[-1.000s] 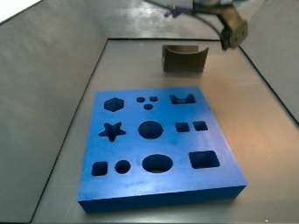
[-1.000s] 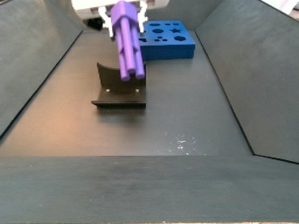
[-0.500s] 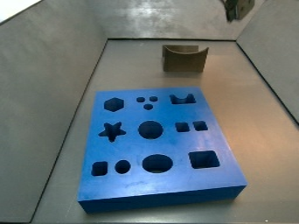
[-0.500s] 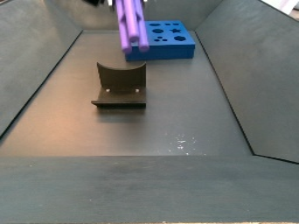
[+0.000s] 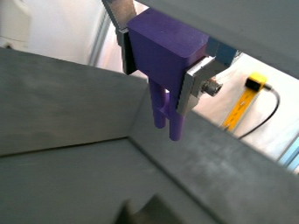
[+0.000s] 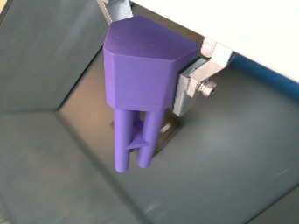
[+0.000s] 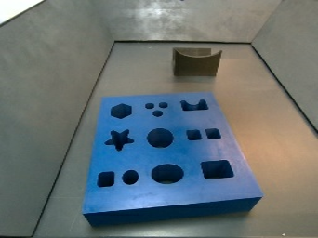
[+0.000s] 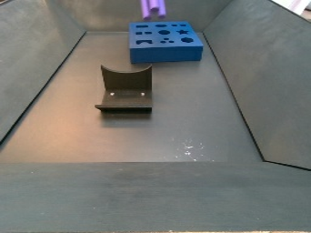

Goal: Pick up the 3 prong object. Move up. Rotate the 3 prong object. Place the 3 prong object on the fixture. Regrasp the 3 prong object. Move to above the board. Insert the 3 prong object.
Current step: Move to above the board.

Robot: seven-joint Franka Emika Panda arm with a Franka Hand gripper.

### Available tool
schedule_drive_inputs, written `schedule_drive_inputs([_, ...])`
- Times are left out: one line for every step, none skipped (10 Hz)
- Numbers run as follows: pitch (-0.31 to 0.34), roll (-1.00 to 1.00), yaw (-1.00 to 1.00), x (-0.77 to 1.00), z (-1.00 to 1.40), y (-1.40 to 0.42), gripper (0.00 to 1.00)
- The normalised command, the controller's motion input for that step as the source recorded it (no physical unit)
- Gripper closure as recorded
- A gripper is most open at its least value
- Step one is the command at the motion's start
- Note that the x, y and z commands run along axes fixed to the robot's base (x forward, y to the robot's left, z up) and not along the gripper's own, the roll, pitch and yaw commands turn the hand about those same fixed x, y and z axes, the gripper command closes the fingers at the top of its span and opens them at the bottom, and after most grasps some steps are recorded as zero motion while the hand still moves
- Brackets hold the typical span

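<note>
My gripper (image 5: 160, 59) is shut on the 3 prong object (image 5: 165, 51), a light-purple peg. Its silver fingers (image 6: 198, 75) clamp the blocky base from both sides, and the prongs (image 6: 136, 140) hang free below it, shown in both wrist views. In a side view only the lower end of the 3 prong object (image 8: 155, 7) shows at the top edge, high above the floor; the gripper itself is out of frame in both side views. The dark fixture (image 8: 124, 89) (image 7: 195, 61) stands empty on the floor. The blue board (image 7: 168, 153) (image 8: 166, 43) lies flat with its cut-outs empty.
Grey sloping walls (image 7: 50, 56) enclose the floor on all sides. A yellow cable part (image 5: 249, 94) shows outside the enclosure in a wrist view.
The gripper has risen with the 3 prong object: it has left one side view through the top, and in the other only the peg's lower end remains at the top edge.
</note>
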Motion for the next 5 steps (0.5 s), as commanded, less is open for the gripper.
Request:
schedule_drive_inputs([-0.119, -1.0, -0.1, -0.39, 0.45, -1.0, 1.0])
schedule_drive_inputs([-0.114, -1.0, -0.11, -0.4, 0.46, -1.0, 1.0])
schedule_drive_inputs([-0.112, -1.0, -0.12, -0.43, 0.47, -1.0, 1.0])
schedule_drive_inputs([-0.114, -1.0, -0.12, -0.46, 0.48, -1.0, 1.0])
schedule_drive_inputs([-0.116, -1.0, -0.12, -0.35, 0.34, -0.7, 1.0])
